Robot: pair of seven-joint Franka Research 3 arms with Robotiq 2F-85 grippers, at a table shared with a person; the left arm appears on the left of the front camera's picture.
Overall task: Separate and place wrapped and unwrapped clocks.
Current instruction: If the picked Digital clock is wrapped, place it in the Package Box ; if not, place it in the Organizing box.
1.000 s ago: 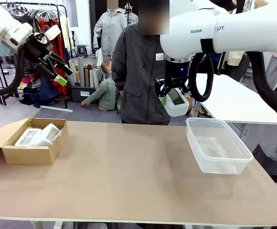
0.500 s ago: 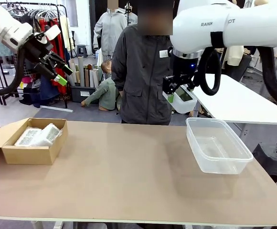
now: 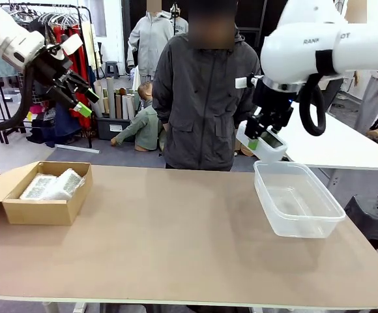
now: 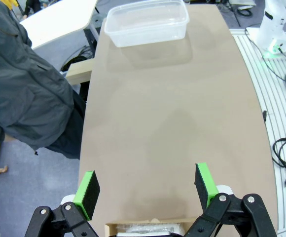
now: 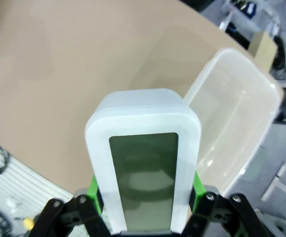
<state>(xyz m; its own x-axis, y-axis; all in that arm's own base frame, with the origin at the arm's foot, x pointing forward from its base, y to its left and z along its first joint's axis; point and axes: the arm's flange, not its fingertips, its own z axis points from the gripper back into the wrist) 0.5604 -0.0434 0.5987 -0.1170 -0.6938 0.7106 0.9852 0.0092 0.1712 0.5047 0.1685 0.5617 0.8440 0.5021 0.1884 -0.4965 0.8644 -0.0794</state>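
My right gripper (image 3: 259,134) is shut on the bare white clock (image 3: 265,143) with a grey-green screen, holding it in the air just above the far left rim of the clear tub (image 3: 296,199). In the right wrist view the clock (image 5: 144,159) stands between the green pads, with the tub (image 5: 236,123) beyond it. Two whitish bubble-wrapped clocks (image 3: 53,184) lie in the brown cardboard box (image 3: 42,210) at the table's left. My left gripper (image 3: 79,98) hangs open high above that box; in its wrist view the gripper (image 4: 148,190) has nothing between its fingers.
A person in a dark jacket (image 3: 199,98) stands at the far side of the table, close behind the held clock. The brown tabletop (image 3: 176,241) stretches bare between box and tub. A white table (image 3: 332,140) stands behind on the right.
My right arm has carried the clock to the right and slightly lower, from in front of the person to over the tub's far left rim. The left arm has not moved.
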